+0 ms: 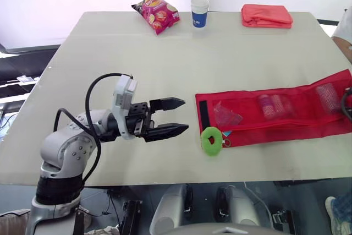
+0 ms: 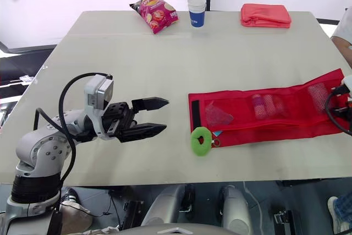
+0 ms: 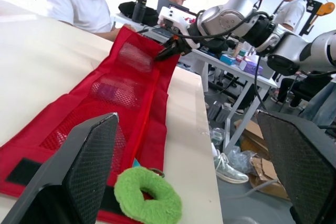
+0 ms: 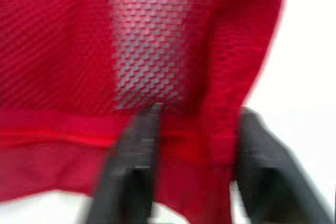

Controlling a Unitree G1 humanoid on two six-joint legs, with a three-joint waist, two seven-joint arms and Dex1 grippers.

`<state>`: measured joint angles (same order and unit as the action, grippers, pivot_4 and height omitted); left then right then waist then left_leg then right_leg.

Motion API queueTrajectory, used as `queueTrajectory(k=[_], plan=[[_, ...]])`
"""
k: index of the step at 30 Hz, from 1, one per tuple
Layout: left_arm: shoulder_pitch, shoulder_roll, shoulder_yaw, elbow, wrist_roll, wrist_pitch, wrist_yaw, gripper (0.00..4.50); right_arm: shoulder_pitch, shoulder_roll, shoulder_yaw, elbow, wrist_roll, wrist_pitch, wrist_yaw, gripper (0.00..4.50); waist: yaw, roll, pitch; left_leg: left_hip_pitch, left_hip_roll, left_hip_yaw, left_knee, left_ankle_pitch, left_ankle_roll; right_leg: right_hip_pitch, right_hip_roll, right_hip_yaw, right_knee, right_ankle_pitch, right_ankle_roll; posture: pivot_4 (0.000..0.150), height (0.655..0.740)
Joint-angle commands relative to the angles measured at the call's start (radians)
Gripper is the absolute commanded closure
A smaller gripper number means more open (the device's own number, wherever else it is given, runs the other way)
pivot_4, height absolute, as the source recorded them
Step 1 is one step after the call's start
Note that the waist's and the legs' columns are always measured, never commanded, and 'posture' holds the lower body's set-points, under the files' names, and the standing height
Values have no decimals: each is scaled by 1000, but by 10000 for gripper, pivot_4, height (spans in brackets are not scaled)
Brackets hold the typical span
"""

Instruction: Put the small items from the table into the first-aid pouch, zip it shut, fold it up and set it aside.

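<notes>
- Left gripper (image 1: 185, 115) is wide open, held up above the table. Why?
- Maybe to grab the green ring (image 1: 210, 140) just ahead, touching the red pouch (image 1: 286, 119).
- And the right gripper (image 4: 199, 114)?
- Letting go of the pouch's end by the right edge.

On the table (image 1: 165, 59), pouch (image 1: 275, 115) lies right, ring (image 1: 210, 140) at its near-left corner (apparently touching), left pincer (image 1: 186, 115) further left.
</notes>
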<state>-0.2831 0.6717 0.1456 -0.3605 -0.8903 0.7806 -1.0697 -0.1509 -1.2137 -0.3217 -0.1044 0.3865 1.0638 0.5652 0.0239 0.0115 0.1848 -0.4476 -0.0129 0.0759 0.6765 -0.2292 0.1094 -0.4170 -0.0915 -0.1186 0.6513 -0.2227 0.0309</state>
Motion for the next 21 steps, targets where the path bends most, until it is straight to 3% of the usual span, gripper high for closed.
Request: queueTrajectory(k=[1,3,6,11,18,21], plan=[[-11,9,-24,16,38,16,58,0,100,-31,-268,-161,-26,-41,109,6851,4,0,0,0,0,0,0,0,0,0,0,0,0,0,0,1500,7400],[-29,12,-63,39,56,69,106,0,160,23,-441,-270,7,-74,202,463,12,1,0,1,0,0,0,0,0,1,0,0,-1,0,1,1500,7400],[-76,4,-128,88,83,192,201,0,173,145,-601,-404,134,-134,305,463,16,0,0,1,0,-2,0,-2,-4,2,1,-1,-2,0,1,1500,7400],[-214,-166,-158,251,64,439,415,0,171,264,-552,-625,362,-168,373,463,16,-4,0,1,0,-5,0,0,0,5,2,-2,-5,1,2,1500,7400],[-319,-418,-83,382,70,616,609,0,253,296,-523,-770,474,-214,369,463,29,-6,0,1,-1,-5,1,0,0,6,0,-2,-5,2,3,1500,7400],[-351,-533,20,414,26,663,663,0,278,292,-532,-788,485,-239,350,463,31,-6,-1,1,-1,-5,1,0,0,6,0,-2,-5,2,3,1500,7400]])
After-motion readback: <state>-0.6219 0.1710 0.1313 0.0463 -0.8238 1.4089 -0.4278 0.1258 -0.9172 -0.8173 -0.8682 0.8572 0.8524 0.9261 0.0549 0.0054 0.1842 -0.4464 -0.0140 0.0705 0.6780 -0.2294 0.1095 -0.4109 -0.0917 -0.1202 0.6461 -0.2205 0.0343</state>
